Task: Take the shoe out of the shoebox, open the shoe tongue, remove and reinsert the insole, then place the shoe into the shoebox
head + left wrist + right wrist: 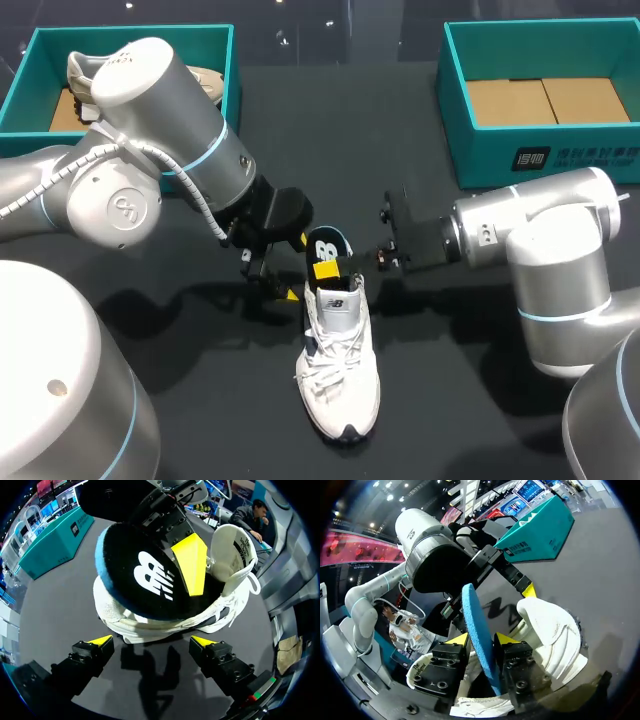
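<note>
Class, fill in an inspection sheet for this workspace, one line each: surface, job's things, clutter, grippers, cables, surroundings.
Surface: dark table.
Job's things: white shoe on its sole on the table; insole sticking up out of its heel end; right shoebox empty; left shoebox holding a second shoe.
Clutter: nothing seen.
Grippers: right gripper shut on the insole; left gripper open, at the shoe's heel.
Cables: white ribbed hose along the left arm.
Surroundings: exhibition hall with lit screens and people.

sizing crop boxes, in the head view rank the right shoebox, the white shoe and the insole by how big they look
1. right shoebox
2. white shoe
3. insole, only partly showing out of the shoe
</note>
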